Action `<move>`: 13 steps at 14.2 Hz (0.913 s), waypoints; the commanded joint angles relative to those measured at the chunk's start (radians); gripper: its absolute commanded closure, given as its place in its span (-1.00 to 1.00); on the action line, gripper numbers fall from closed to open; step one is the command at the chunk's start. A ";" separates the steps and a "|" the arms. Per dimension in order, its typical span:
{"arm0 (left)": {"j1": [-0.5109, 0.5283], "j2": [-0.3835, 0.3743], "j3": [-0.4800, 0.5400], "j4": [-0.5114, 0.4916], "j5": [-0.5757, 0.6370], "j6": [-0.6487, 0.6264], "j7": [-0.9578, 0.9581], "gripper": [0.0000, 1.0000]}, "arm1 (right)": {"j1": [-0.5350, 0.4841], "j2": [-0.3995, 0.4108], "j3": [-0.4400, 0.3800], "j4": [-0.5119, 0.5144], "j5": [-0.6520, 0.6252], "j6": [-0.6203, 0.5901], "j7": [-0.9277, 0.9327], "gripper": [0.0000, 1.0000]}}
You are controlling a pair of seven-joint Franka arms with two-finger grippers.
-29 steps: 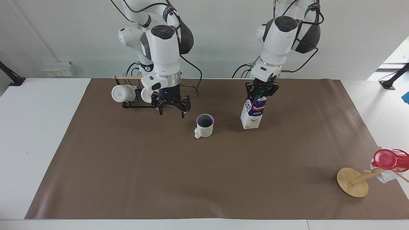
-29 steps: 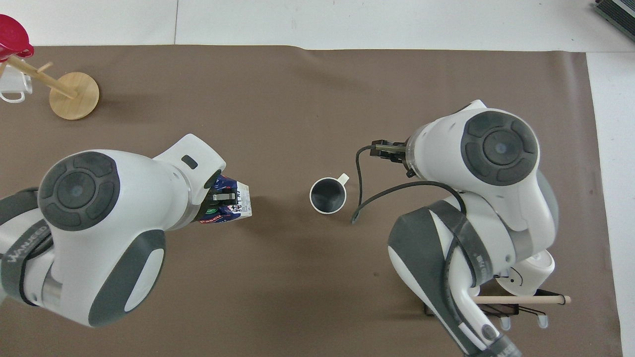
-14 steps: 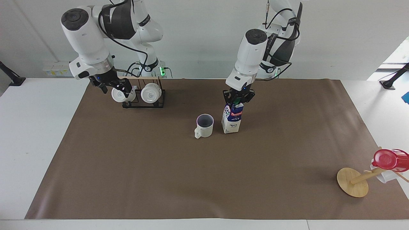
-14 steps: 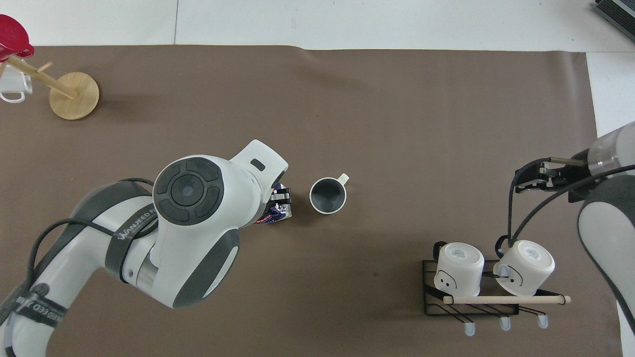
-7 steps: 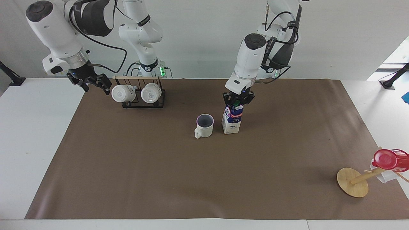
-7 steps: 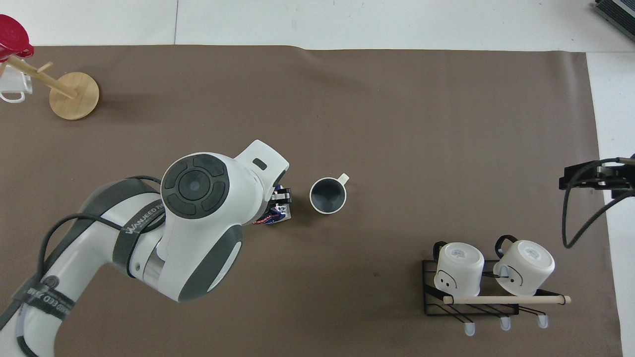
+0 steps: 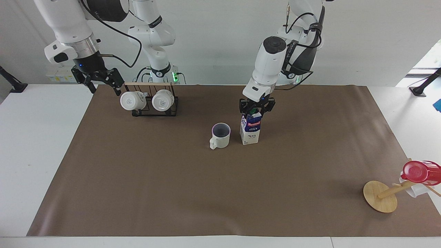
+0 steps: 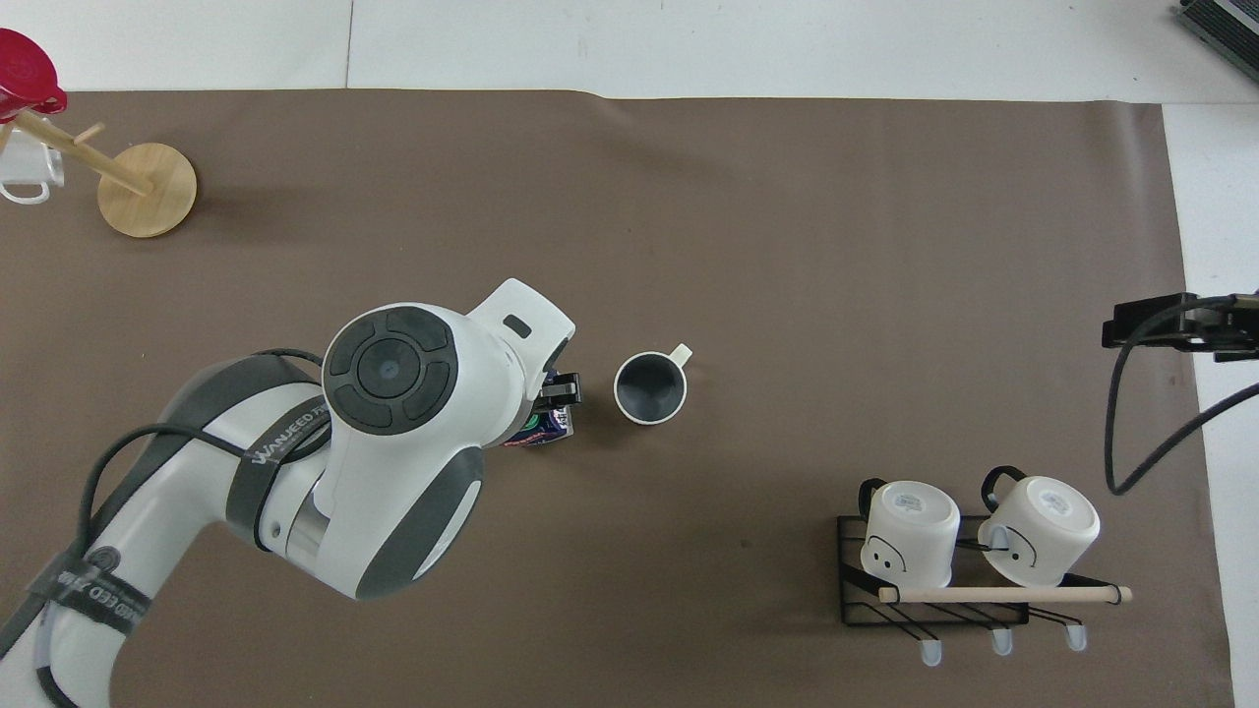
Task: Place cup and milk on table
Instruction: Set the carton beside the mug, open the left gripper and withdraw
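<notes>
The cup (image 7: 220, 135) stands upright on the brown sheet (image 7: 172, 193) of the bench (image 7: 34, 144), about midway between the arms' ends and in the half nearer the robots' edge, its handle turned away from the robots. The milk (image 7: 250, 130) stands upright just beside it, toward the left arm's end, with a narrow gap between the two.

The left pincer (image 7: 257, 107) is at the top of the milk, its fingers spread on either side of the green cap and gable; whether they touch the carton I cannot tell. In the overhead view the left arm covers most of the milk (image 8: 551, 429), and only the tip of the pincer (image 8: 561, 391) shows beside the cup (image 8: 649, 387).

The right pincer (image 7: 103, 83) hangs with fingers spread and holding nothing, near the sheet's side edge, at the right arm's end of the bench. Beside it a black wire rack (image 7: 155, 109) with a wooden rail holds two white mugs (image 7: 132, 100), close to the robots' edge.

A wooden stand (image 7: 380, 196) with a red cup (image 7: 417, 171) stands upright at the sheet's corner farthest from the robots, at the left arm's end.
</notes>
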 commanded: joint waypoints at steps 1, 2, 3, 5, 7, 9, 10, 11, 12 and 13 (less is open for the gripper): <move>-0.031 -0.012 0.018 0.030 0.010 -0.037 -0.021 -1.00 | 0.019 -0.012 0.005 0.026 0.003 0.001 0.002 -1.00; -0.023 -0.016 0.018 0.055 0.011 -0.063 -0.015 -1.00 | 0.019 -0.012 0.006 0.054 0.003 -0.008 -0.006 -1.00; -0.018 -0.022 0.021 0.081 0.011 -0.107 -0.011 -1.00 | 0.019 -0.011 0.006 0.080 0.001 -0.017 -0.021 -1.00; -0.003 -0.036 0.029 0.147 0.013 -0.210 0.005 -1.00 | 0.014 -0.010 -0.001 0.128 -0.002 -0.059 -0.087 -1.00; 0.058 -0.047 0.029 0.216 0.014 -0.307 0.131 -1.00 | 0.005 -0.006 -0.011 0.190 0.001 -0.134 -0.124 -1.00; 0.127 -0.047 0.029 0.289 0.013 -0.403 0.230 -1.00 | 0.002 0.003 -0.013 0.212 0.004 -0.211 -0.129 -1.00; 0.168 -0.049 0.029 0.318 0.013 -0.443 0.280 -1.00 | 0.002 -0.007 -0.014 0.203 0.012 -0.215 -0.129 -1.00; 0.205 -0.058 0.030 0.331 0.013 -0.465 0.319 -1.00 | 0.002 -0.012 -0.011 0.180 0.010 -0.224 -0.127 -1.00; 0.233 -0.087 0.032 0.334 0.013 -0.468 0.345 -1.00 | 0.008 -0.014 -0.010 0.163 0.004 -0.226 -0.124 -1.00; 0.267 -0.104 0.032 0.334 0.013 -0.470 0.371 -1.00 | 0.007 -0.014 -0.008 0.163 0.004 -0.226 -0.123 -1.00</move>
